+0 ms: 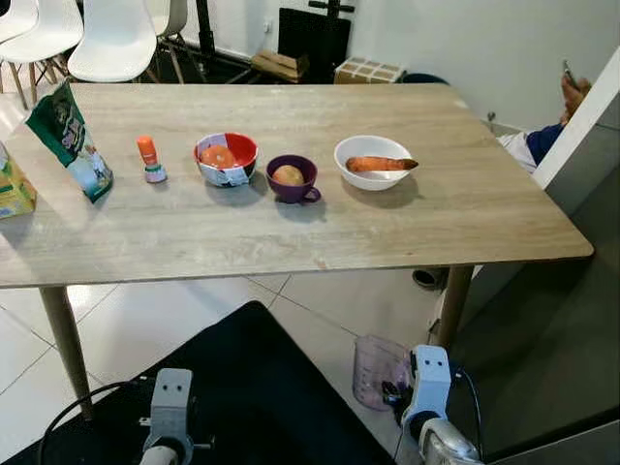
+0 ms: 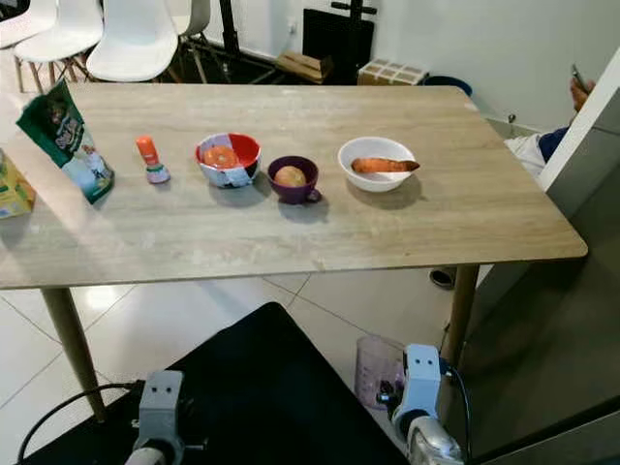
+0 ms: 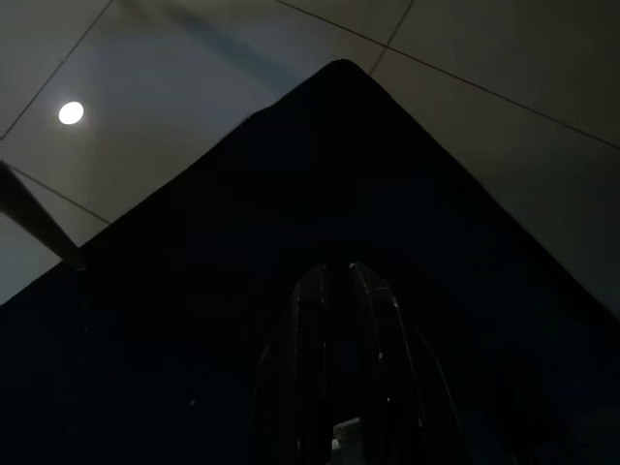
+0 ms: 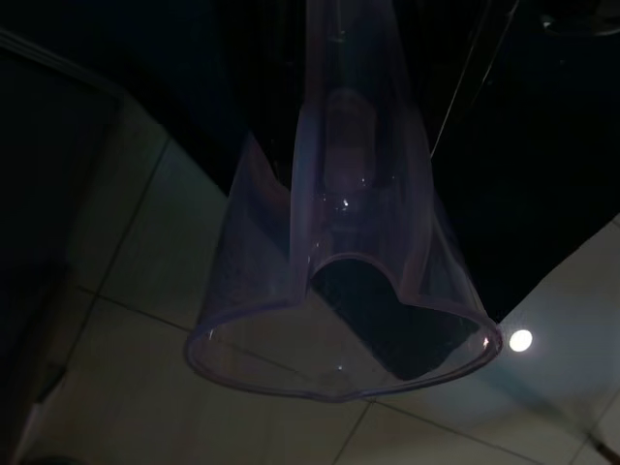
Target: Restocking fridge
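Observation:
On the wooden table (image 1: 455,218) stand a white bowl (image 1: 373,161) with an orange root vegetable, a purple cup (image 1: 291,178) holding a round yellowish item, and a red and white bowl (image 1: 226,158) with orange food. Left of them are a small orange-topped bottle (image 1: 148,159), a green bag (image 1: 68,140) and a yellow box (image 1: 15,189). Low beside the table leg, my right gripper (image 1: 392,390) is shut on a clear purple-tinted jug (image 4: 339,291), which hangs mouth up over the tiles. My left gripper (image 3: 339,387) hangs idle over a black mat (image 1: 252,387), fingers together.
White chairs (image 1: 116,39) stand behind the table's far left. A person sits at the far right, hand (image 1: 573,92) raised with a phone. A dark grey panel with a white edge (image 1: 581,116) rises on the right. Boxes (image 1: 368,70) lie by the back wall.

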### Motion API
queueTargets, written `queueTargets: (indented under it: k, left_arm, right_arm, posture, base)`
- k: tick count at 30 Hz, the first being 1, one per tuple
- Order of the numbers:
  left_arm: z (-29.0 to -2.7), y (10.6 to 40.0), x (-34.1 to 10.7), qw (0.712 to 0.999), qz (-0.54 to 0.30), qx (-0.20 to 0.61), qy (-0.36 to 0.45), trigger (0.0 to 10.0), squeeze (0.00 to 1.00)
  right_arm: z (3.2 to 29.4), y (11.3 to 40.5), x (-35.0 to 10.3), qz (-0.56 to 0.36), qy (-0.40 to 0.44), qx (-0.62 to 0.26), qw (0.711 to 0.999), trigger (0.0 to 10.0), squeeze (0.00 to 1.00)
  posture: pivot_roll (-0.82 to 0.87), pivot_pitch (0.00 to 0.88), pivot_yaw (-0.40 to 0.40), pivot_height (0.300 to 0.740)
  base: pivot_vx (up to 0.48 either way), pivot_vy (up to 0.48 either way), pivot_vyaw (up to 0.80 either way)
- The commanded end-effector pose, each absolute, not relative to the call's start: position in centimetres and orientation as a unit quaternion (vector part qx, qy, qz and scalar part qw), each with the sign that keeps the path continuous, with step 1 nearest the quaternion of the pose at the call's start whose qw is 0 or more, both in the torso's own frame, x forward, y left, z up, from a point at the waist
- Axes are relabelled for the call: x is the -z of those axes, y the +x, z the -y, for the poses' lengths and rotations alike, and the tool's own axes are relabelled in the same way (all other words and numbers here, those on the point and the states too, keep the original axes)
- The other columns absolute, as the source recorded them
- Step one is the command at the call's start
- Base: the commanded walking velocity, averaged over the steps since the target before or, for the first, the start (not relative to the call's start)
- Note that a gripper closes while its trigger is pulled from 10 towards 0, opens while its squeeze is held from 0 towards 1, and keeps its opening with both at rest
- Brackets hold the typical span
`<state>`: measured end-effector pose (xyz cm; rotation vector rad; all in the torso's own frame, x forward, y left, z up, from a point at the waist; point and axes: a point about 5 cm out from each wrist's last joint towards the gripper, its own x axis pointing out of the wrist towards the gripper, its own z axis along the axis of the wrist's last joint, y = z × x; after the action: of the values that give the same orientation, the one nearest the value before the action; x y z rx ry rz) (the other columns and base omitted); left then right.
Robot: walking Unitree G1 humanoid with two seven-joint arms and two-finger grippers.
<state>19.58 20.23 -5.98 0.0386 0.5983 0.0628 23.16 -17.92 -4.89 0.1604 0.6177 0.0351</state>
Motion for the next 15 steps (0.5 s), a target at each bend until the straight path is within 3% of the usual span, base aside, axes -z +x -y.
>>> queueTargets:
  k: [1,8,15]
  left_arm:
    - [-20.2,19.0,6.5,0.948,-0.315,-0.043,0.016,10.0,0.0]
    - [-20.5,18.6,6.7,0.947,-0.316,-0.058,0.016,10.0,0.0]
    - [-20.2,18.0,7.1,0.942,-0.33,-0.058,0.014,10.0,0.0]
  right_arm:
    - [18.4,22.5,5.4,-0.321,0.067,0.001,0.945,10.0,0.0]
    - [18.8,21.9,5.8,-0.329,0.028,0.005,0.944,10.0,0.0]
    - [18.6,21.4,6.1,-0.344,0.056,0.002,0.937,10.0,0.0]
  posture:
    - [-0.07,0.04,-0.021,0.74]
    - [-0.06,0.028,-0.021,0.74]
    - [-0.06,0.031,-0.027,0.74]
  base:
    - [0.0,0.0,0.0]
    - [0.0,0.0,0.0]
    - [0.0,0.0,0.0]
